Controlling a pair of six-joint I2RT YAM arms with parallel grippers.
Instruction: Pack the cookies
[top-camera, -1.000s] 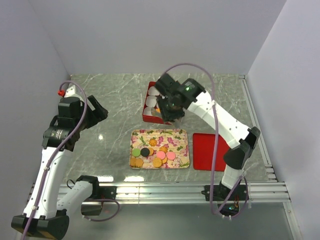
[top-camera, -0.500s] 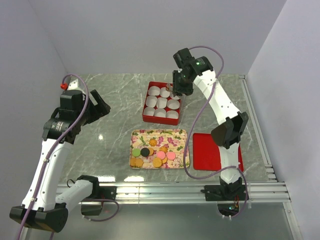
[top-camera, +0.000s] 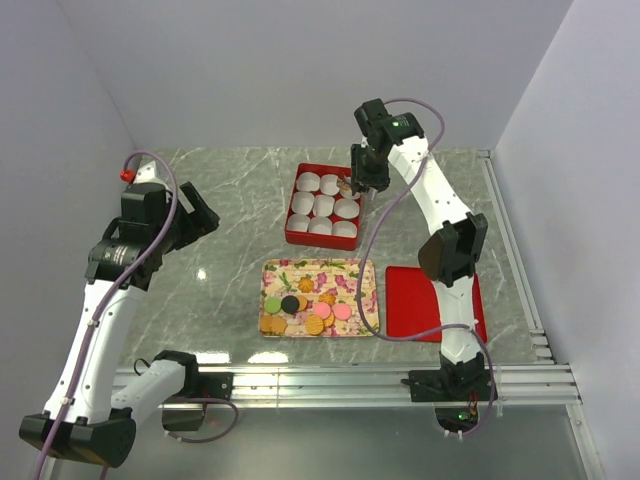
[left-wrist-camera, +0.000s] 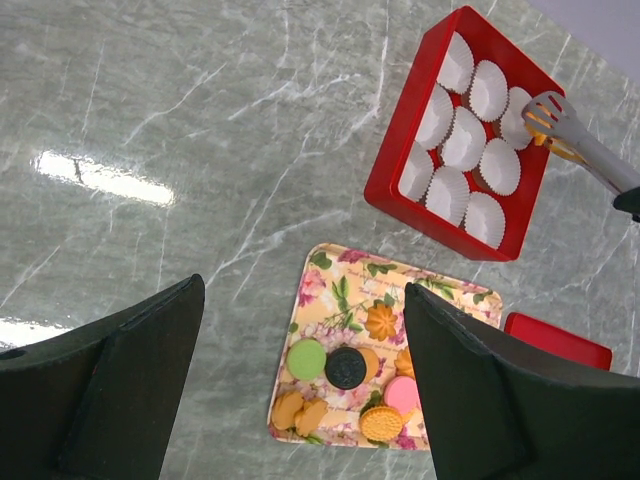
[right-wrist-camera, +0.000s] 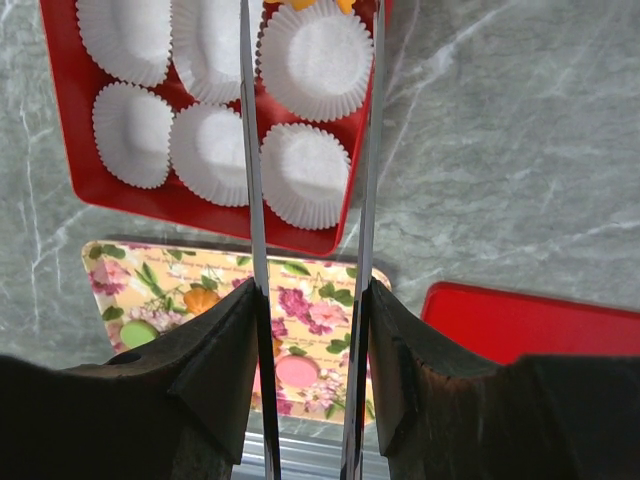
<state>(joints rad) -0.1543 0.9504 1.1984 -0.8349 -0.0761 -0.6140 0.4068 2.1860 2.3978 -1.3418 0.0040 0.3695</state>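
Several cookies (top-camera: 305, 310) in orange, pink, green and black lie on a floral tray (top-camera: 368, 266). My right gripper (top-camera: 360, 180) is shut on metal tongs (right-wrist-camera: 250, 150), whose blades run between its fingers. The tongs' tips pinch an orange cookie (left-wrist-camera: 540, 125) over the far right corner of the red box (top-camera: 296, 236), which is lined with white paper cups (right-wrist-camera: 305, 170). My left gripper (left-wrist-camera: 305, 290) hangs open and empty high over the table's left side, looking down on the cookies on the tray (left-wrist-camera: 345, 368).
A flat red lid (top-camera: 412, 302) lies right of the tray. The red box (left-wrist-camera: 385, 180) stands just beyond the tray. An aluminium rail (top-camera: 340, 380) runs along the near edge, and grey walls close in the table.
My right arm has swung from the box's near edge up to its far right corner, carrying the tongs and the orange cookie. The left arm has hardly moved.
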